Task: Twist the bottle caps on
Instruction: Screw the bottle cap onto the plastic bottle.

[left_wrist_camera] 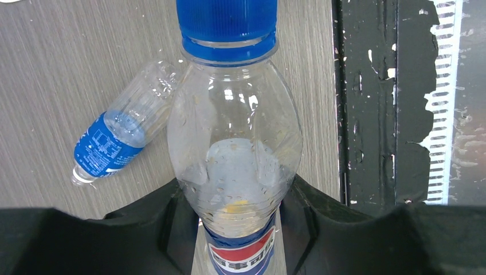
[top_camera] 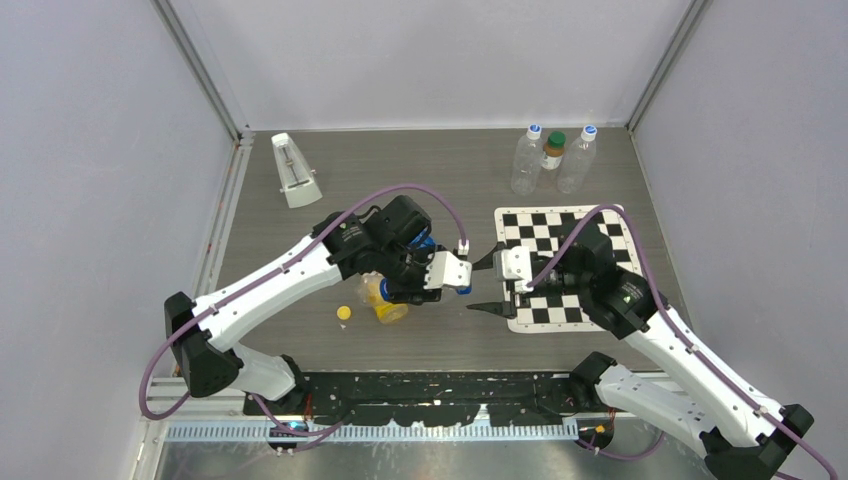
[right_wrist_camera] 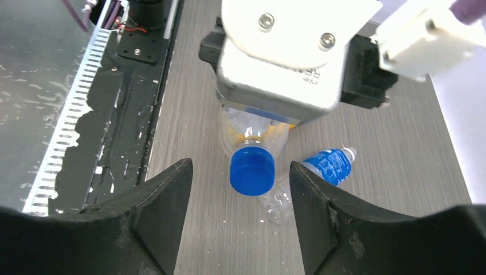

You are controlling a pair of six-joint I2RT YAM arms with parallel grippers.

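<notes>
The black mounting rail [top_camera: 430,400] runs along the near edge, under both arms. At the far left stands a white wedge-shaped object [top_camera: 295,170], well apart from the work. Nearer, a yellow cap [top_camera: 344,313] lies loose on the table just left of a yellow-tinted bottle [top_camera: 385,305], probably its own bottle, waiting its turn.

Right of these, the left gripper [left_wrist_camera: 235,186] clamps the belly of a clear bottle [left_wrist_camera: 235,132] and holds it tilted, neck towards the other arm, apparently to steady it against twisting. A small blue-labelled bottle [left_wrist_camera: 114,137] lies on its side beneath; whether it is capped I cannot tell.

The blue cap [right_wrist_camera: 252,171] sits on the held bottle's neck; how tightly it is threaded does not show. The right gripper [right_wrist_camera: 239,169] faces it with jaws wide, one on each side, touching neither.

Further right lies a chequered mat [top_camera: 560,235]. Beyond it, three upright bottles [top_camera: 553,155] stand capped.
</notes>
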